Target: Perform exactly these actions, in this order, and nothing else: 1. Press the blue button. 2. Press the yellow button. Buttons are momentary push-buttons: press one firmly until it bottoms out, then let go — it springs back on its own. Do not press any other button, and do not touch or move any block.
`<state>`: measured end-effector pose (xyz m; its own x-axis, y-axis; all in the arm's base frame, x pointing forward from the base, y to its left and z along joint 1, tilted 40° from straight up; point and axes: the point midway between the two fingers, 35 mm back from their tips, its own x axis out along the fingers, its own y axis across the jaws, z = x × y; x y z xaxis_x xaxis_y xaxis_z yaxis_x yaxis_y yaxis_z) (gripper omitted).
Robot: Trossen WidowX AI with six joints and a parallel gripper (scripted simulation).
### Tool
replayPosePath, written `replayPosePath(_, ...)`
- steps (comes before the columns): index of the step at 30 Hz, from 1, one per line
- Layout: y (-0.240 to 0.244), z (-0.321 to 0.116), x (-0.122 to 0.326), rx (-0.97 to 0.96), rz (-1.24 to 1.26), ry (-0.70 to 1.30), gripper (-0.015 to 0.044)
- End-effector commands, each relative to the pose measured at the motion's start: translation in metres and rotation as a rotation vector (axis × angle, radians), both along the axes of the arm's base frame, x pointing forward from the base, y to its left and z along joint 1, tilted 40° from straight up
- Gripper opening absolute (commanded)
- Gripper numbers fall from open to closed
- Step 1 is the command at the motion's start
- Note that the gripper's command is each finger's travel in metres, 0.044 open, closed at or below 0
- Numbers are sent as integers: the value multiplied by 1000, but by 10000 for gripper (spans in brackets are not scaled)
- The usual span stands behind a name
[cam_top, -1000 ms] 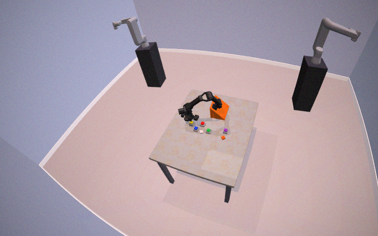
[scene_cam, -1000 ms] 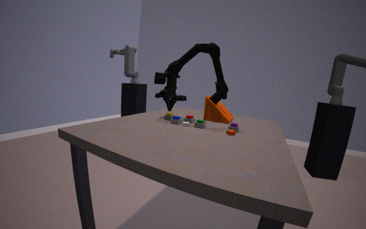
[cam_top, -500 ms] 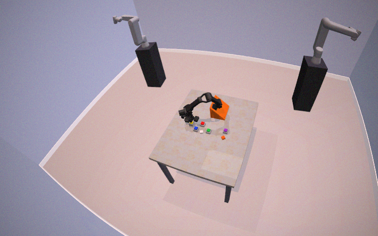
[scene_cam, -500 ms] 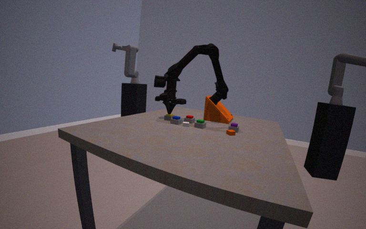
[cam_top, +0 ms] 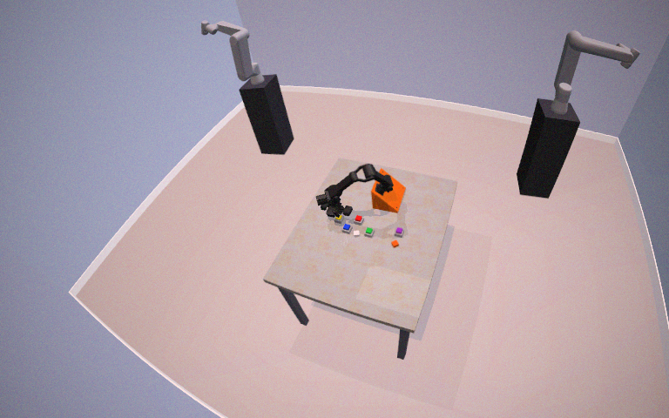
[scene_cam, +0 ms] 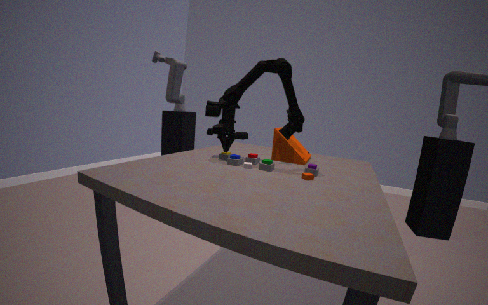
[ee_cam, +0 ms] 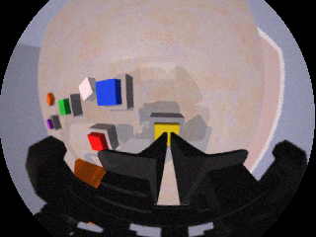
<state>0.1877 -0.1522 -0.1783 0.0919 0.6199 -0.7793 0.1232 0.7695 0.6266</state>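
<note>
Exterior view, left to right: the gripper (scene_cam: 225, 150) points straight down at the far left end of the button row, its fingers drawn together into a narrow tip with nothing between them. That tip sits on the yellow button (scene_cam: 225, 154), whose cap looks low in its grey base. Just right of it stands the blue button (scene_cam: 234, 156), with its cap raised. Next comes a small white block (scene_cam: 248, 164), a little nearer the camera, then the red button (scene_cam: 253, 155) slightly farther back, and the green button (scene_cam: 267, 161). Behind the green one rises the orange wedge (scene_cam: 288, 148) that carries the black arm (scene_cam: 264, 68), which arches up and over toward the left. Farther right sit the orange block (scene_cam: 307, 176) and, just behind it, the purple button (scene_cam: 312, 166). All of this rests on the far half of the table (scene_cam: 251, 215).

From the wrist camera, the purple, green and blue caps line the left side of the frame, the blue button (ee_cam: 107, 91) being the largest of them, left of centre. The red button (ee_cam: 98, 140) lies lower left. At centre the yellow button (ee_cam: 166, 130) shows directly above the meeting fingertips, partly covered by them.

From the top camera, the gripper (cam_top: 337, 214) is left of centre, over the yellow button (cam_top: 338, 217), with the blue button (cam_top: 347, 226) just below and right of it in the frame.
</note>
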Motion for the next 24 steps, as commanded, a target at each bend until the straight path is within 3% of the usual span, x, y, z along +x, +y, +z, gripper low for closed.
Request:
replayPosePath(1, -6, 8, -1, 2, -1, 2, 20)
replayPosePath(8, -19, 27, -4, 7, -4, 5, 20)
replayPosePath(17, 8, 83, 41, -45, 34, 38, 256)
replayPosePath(22, 49, 145, 85, -78, 11, 32, 387)
replayPosePath(24, 69, 169, 97, -82, 3, 27, 400)
